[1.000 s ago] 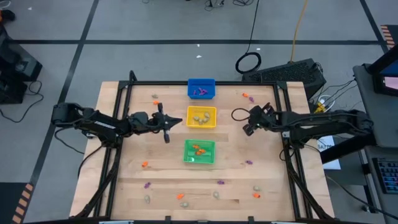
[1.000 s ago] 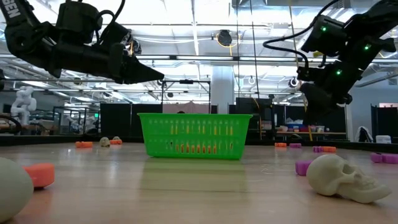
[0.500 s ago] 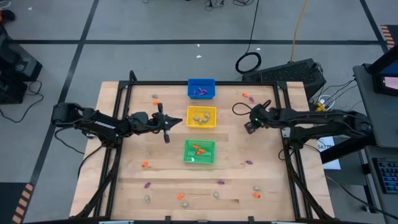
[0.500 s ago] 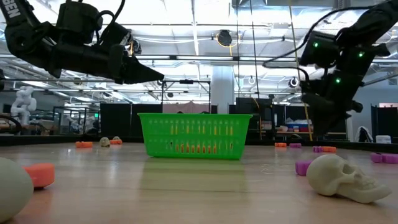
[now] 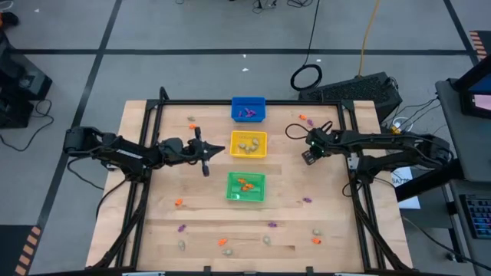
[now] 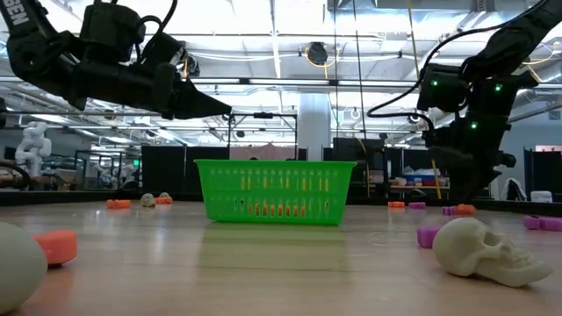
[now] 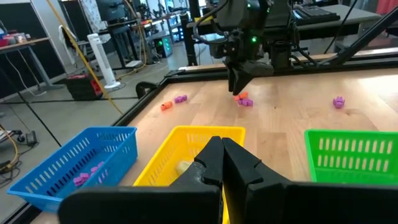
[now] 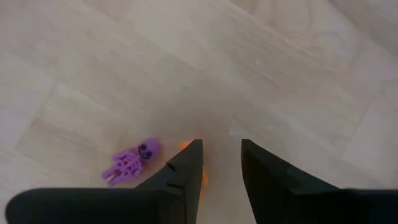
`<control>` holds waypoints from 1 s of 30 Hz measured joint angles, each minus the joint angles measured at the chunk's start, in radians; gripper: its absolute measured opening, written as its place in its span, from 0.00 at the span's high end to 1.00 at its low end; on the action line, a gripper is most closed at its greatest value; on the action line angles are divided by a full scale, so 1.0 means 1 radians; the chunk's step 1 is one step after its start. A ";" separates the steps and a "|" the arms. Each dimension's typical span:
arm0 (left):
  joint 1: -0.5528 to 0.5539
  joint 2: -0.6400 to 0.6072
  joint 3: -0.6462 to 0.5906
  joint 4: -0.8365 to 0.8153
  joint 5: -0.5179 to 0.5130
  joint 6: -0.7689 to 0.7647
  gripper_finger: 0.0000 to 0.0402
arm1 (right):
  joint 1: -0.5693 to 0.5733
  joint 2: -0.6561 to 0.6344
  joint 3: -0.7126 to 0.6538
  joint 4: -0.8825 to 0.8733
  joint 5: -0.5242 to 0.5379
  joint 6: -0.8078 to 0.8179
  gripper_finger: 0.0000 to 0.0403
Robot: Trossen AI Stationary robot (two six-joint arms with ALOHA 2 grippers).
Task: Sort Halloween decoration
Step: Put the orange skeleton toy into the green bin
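My right gripper points steeply down over the table's right half, open, just above a small orange trinket and a purple skeleton trinket that lie on the wood. The orange trinket shows partly behind one finger, outside the gap. My left gripper hangs shut and empty in the air, left of the yellow bin. Its shut fingers point level toward the bins.
A blue bin, the yellow bin and a green bin stand in a row down the table's middle, each with trinkets inside. Loose trinkets lie near the front edge and at the far right. A pale skull lies close to the low camera.
My right gripper has sunk toward the table and tipped steeper downward, while its arm has swung a little to the right. Its fingers stay open the same width.
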 joint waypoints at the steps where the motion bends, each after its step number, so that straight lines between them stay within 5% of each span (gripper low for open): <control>1: 0.000 0.000 0.000 -0.007 0.000 0.000 1.00 | 0.000 0.001 -0.001 -0.002 0.003 -0.003 0.75; 11: 0.000 0.000 0.000 -0.013 0.000 0.000 1.00 | 0.001 0.002 0.009 -0.016 -0.042 -0.029 0.73; 23: 0.000 0.000 0.000 -0.013 -0.001 0.000 1.00 | 0.010 0.001 0.090 -0.150 -0.095 -0.114 0.48; 30: 0.000 0.000 0.000 -0.013 -0.001 0.000 1.00 | 0.031 0.017 0.087 -0.154 -0.164 -0.155 0.49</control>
